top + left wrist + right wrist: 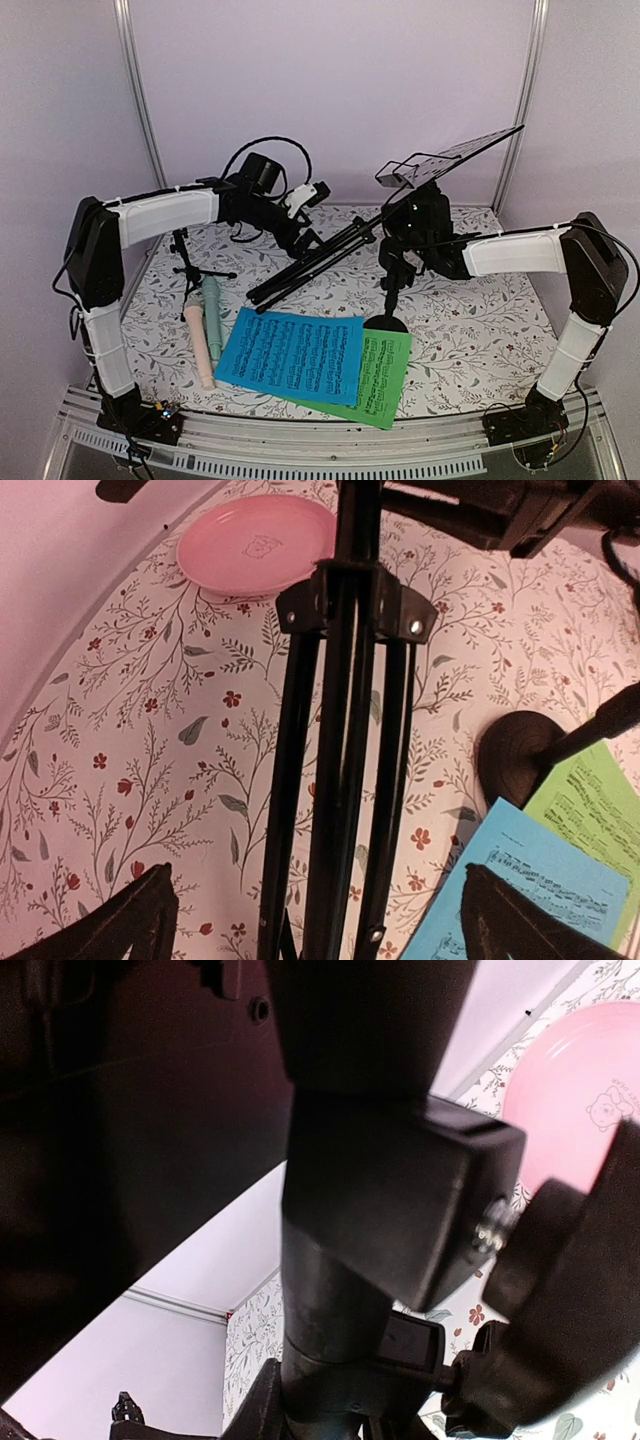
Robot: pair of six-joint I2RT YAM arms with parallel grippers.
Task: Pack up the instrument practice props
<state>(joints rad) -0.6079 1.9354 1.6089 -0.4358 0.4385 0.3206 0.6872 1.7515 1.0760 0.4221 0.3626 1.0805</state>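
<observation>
Left gripper (320, 915): we log it spread wide, tripod legs (335, 780) between its fingers, touching neither.
Right gripper (412, 228): we log it clamped on the music rack (470, 152) post.

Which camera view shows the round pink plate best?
The left wrist view: almost the whole pink plate is visible beyond the black tripod legs. The right wrist view shows only a part of it. The top external view does not show it.
</observation>
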